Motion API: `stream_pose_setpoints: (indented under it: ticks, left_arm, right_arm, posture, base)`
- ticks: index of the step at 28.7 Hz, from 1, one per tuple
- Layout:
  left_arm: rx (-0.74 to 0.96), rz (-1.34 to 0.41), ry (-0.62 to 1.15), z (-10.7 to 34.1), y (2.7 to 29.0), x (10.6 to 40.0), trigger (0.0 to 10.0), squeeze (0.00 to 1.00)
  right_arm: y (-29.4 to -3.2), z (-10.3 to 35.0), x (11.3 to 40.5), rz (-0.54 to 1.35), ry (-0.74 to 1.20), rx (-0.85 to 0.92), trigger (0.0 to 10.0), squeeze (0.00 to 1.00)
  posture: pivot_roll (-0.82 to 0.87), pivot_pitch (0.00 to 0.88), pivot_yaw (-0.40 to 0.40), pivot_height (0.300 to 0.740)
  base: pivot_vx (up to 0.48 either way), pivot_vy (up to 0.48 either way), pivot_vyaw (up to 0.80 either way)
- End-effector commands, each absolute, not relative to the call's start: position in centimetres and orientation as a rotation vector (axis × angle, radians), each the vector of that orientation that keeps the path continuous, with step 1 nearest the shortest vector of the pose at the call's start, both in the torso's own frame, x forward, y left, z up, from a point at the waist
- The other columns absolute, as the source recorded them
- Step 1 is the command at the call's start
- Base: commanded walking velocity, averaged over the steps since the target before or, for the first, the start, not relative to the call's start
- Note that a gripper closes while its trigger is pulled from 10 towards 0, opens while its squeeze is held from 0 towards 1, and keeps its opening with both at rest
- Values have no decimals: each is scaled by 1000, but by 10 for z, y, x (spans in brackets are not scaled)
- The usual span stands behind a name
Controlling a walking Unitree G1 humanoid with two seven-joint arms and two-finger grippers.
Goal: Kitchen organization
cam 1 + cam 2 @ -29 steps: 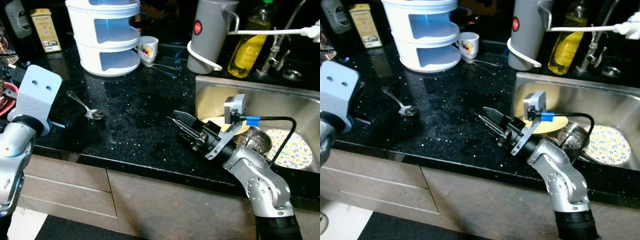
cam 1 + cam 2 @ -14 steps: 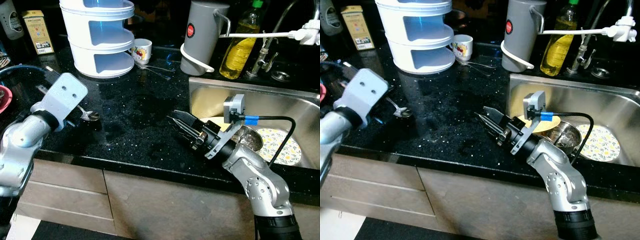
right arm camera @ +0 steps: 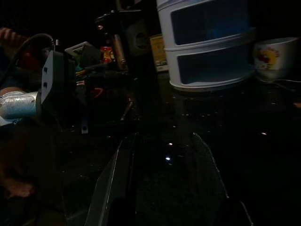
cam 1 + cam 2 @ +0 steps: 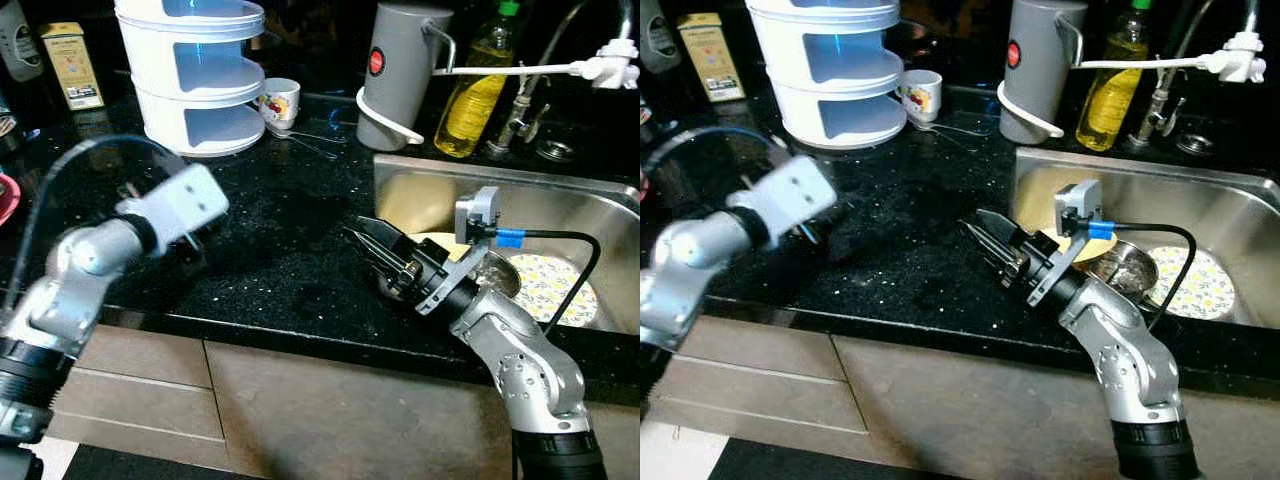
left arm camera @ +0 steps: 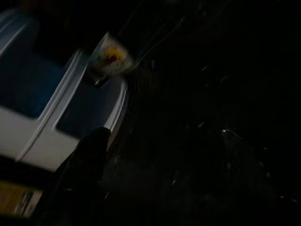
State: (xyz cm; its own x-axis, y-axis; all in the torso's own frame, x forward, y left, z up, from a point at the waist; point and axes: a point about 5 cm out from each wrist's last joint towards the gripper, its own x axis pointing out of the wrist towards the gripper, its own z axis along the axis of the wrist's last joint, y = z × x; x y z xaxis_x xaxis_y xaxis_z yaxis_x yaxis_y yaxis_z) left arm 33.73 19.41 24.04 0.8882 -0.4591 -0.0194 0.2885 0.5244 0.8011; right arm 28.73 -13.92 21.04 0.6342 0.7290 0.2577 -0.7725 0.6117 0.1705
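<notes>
No readable text anywhere; lettering too small or blurred.

- Yellow box [image 4: 70,65], far left on the counter: a white label panel with dark print, illegible.
- Grey jug [image 4: 393,75], far centre by the sink: round red badge with pale marks, not legible.
- Small white cup [image 4: 278,101], beside the white tiered container [image 4: 195,75]: a coloured picture print, no words made out.
- Yellow bottle [image 4: 476,85], far right: no label legible.
- Wrist views are dark; the box label shows as a smear.
</notes>
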Motion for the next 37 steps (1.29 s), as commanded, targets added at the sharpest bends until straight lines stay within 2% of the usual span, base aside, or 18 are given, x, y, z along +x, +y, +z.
stream_pose_setpoints:
  ticks: [1,6,11,14,18,28,37]
  left_arm:
    - [936,-479,-235,244,187,337,10000,0]
    - [953,-558,-216,244,176,330,10000,0]
    - [1021,-571,-187,246,177,327,10000,0]
    - [1107,-584,-97,242,181,319,10000,0]
    - [1089,-587,-48,235,183,312,10000,0]
    - [1085,-480,27,223,206,309,10000,0]
    - [1092,-402,61,218,220,316,10000,0]
  right_arm:
    - [-141,212,286,862,-168,264,10000,0]
    - [-140,212,286,861,-166,267,10000,0]
    - [-140,211,286,860,-162,267,10000,0]
    - [-140,210,285,858,-157,267,10000,0]
    - [-140,210,285,856,-156,267,10000,0]
    - [-140,209,285,862,-148,270,10000,0]
    - [-128,200,263,1057,-65,247,10000,0]
  posture:
    - [-30,0,-75,740]
    - [-26,0,-75,740]
    - [-25,0,-73,740]
    - [-23,0,-72,740]
    - [-22,0,-73,740]
    - [-18,0,-78,740]
    - [-28,0,-79,740]
  base:
    - [0,0,0]
    - [0,0,0]
    - [0,0,0]
    - [0,0,0]
    - [0,0,0]
    - [0,0,0]
    - [0,0,0]
